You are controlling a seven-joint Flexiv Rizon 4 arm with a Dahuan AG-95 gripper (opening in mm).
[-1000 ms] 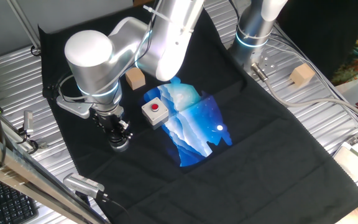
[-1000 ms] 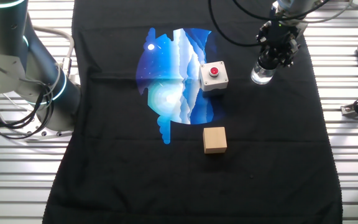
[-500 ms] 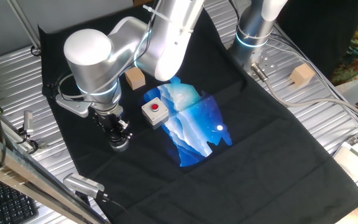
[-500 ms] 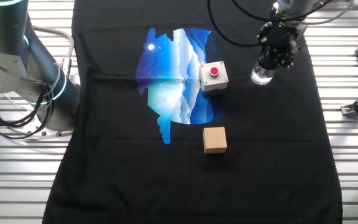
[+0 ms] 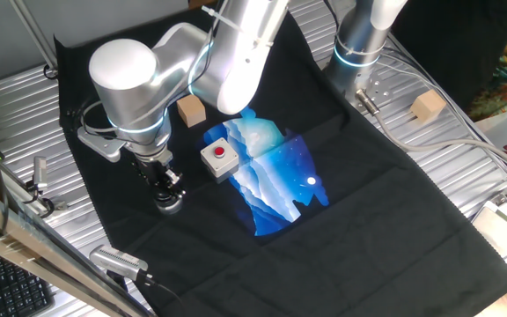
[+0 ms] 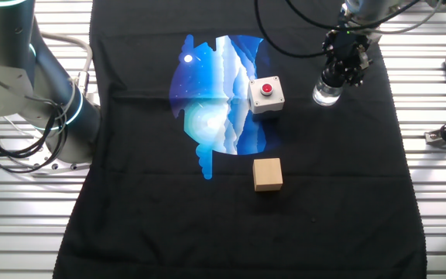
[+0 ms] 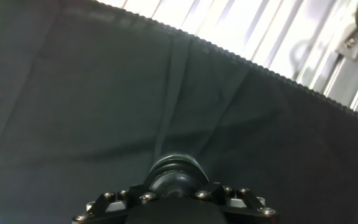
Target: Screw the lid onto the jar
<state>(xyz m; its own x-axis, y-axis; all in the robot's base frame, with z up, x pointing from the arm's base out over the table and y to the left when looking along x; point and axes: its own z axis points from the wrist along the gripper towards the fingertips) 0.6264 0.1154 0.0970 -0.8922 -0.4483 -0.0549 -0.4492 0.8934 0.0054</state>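
The black two-finger gripper [image 6: 339, 75] stands upright over the small clear cylinder jar [image 6: 326, 94], its fingers pinching the round black screw lid [image 7: 176, 176] that sits on the jar's top. The jar rests on the black cloth [image 6: 324, 194] near the cloth's right edge, with ribbed metal table [image 6: 440, 201] beyond. The white box with a red button [image 6: 265, 94] is near on the left, while the tan wooden cube [image 6: 268, 173] lies well apart.
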